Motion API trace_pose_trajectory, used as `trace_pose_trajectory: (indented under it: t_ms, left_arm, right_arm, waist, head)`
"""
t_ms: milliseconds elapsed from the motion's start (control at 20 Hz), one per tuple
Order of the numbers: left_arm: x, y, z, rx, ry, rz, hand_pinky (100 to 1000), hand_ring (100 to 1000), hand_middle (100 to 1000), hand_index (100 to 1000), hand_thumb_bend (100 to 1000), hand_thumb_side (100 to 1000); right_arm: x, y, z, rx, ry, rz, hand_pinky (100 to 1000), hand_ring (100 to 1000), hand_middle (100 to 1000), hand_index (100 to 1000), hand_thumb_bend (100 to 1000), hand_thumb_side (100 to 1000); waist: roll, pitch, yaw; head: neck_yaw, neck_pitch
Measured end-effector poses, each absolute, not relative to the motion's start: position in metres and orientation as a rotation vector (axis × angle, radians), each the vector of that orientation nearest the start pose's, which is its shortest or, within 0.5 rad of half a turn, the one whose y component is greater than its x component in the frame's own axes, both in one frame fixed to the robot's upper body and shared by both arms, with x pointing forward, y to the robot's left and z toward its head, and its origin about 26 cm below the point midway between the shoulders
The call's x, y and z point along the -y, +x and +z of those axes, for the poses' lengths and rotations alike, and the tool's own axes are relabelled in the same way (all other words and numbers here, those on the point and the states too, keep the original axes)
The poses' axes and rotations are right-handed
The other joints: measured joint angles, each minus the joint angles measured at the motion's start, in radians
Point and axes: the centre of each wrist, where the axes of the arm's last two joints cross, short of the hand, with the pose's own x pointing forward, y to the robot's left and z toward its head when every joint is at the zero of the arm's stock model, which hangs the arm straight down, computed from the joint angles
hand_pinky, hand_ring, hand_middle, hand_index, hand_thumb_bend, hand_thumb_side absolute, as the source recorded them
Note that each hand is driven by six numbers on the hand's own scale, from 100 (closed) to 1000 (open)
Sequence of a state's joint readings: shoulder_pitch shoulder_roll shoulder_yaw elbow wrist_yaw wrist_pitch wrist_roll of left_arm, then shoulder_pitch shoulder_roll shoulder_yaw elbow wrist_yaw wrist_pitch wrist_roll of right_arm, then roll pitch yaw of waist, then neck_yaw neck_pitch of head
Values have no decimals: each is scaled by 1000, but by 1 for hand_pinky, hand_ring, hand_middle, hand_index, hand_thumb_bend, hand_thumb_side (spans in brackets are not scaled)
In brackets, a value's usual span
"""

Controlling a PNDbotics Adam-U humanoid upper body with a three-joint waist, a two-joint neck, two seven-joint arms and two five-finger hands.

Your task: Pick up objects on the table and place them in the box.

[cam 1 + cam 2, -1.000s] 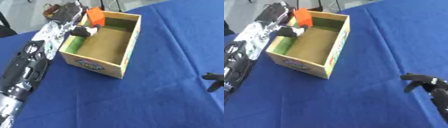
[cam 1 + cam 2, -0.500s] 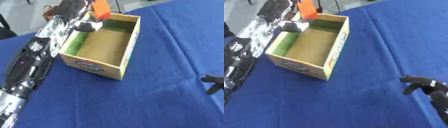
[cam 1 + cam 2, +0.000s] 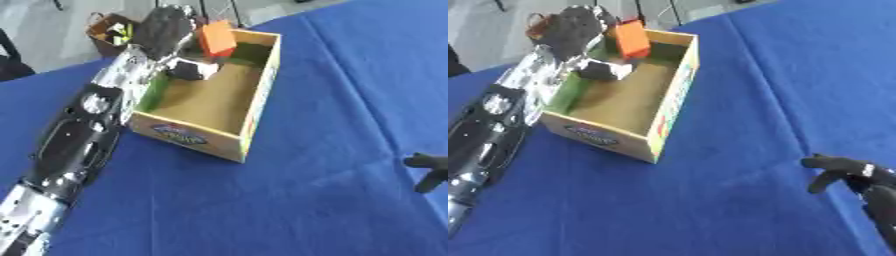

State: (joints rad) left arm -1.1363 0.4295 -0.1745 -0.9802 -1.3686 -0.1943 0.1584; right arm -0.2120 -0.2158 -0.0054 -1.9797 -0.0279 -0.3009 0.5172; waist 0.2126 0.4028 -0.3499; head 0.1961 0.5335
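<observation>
A blue cloth covers the desk (image 3: 332,100), which runs askew toward a grey floor at the far edge, where a small brown basket (image 3: 109,32) of odds and ends stands off the desk. A cardboard box (image 3: 254,112) sits on the cloth, open at the top, its floor bare as far as can be seen. The robot's left arm reaches in along the box's left wall, and the left hand (image 3: 166,27) is raised over the far end of the box with an orange block (image 3: 216,38) held against its fingers; the block hangs above the far inner corner, tilted, seemingly clear of the box floor. It is most likely held there so that it can be let go straight down between the walls, with the arm kept along the side so the opening stays free. The fingers look curled about the block, though the contact itself is hidden behind the back of the hand and the blur, and a dark part with a pale patch below the palm cannot be made out. The right hand (image 3: 846,172) shows at the lower right edge over bare cloth, well apart from the box, holding nothing, fingers slack and partly bent; it is cut off by the frame. No other loose objects show on the cloth.
</observation>
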Motion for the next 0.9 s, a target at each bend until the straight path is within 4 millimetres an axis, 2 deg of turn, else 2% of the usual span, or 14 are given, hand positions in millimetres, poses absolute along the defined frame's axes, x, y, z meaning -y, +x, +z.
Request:
trace_pose_trajectory:
  t_ms: [50,100,150,200,250,300,400,550,600,650,750,900]
  left_arm:
    - [-229,484,290,-2114,-2027,1692,100,388,448,688,100,752]
    - [-229,484,290,-2099,-2034,1706,152,445,509,738,104,780]
    - [-229,484,290,-2086,-2040,1719,335,568,659,840,205,872]
    - [-229,484,290,-2074,-2045,1732,429,670,764,894,266,928]
    - [-230,484,290,-2068,-2049,1742,480,717,795,919,285,969]
    - [-230,484,291,-2065,-2051,1752,559,776,848,962,348,1000]
    - [-230,484,291,-2062,-2042,1769,647,832,900,1000,416,1000]
    - [-231,484,291,-2080,-2017,1787,659,842,914,1000,418,1000]
    - [-231,484,291,-2095,-2007,1788,719,876,952,1000,417,1000]
    - [-231,484,291,-2107,-1995,1791,718,875,949,1000,422,1000]
    - [-232,484,291,-2130,-1973,1796,685,850,917,1000,394,1000]
    - [-233,482,296,-2197,-1969,1740,539,745,804,945,302,1000]
  right_arm:
    - [253,294,163,2335,184,886,978,848,565,848,100,1000]
    - [253,294,163,2334,184,887,978,848,565,848,100,1000]
    - [253,294,163,2333,185,887,979,849,564,847,100,1000]
    - [253,294,163,2333,185,887,979,849,564,847,100,1000]
    - [253,294,163,2333,185,887,979,849,564,847,100,1000]
    - [253,294,163,2332,185,887,979,849,564,847,100,1000]
    - [253,294,163,2330,185,886,979,849,564,847,100,1000]
    - [253,294,163,2326,186,884,980,850,564,846,100,1000]
    - [253,294,163,2325,187,885,980,850,564,846,100,1000]
    - [253,294,163,2324,187,885,980,850,564,846,100,1000]
    - [253,294,163,2321,190,886,980,850,564,846,100,1000]
    - [252,294,163,2317,194,887,981,851,564,846,100,1000]
  waist:
    - [0,0,0]
    - [0,0,1]
    - [0,0,1]
    - [0,0,1]
    - [0,0,1]
    - [0,0,1]
    - [0,0,2]
    - [0,0,3]
    - [0,0,3]
    - [0,0,4]
    - [0,0,4]
    - [0,0,8]
  head:
    - [0,0]
    - [0,0]
    - [0,0]
    - [0,0]
    - [0,0]
    - [0,0]
    - [0,0]
    - [0,0]
    - [-1,0]
    - [-1,0]
    - [-1,0]
    - [-3,0]
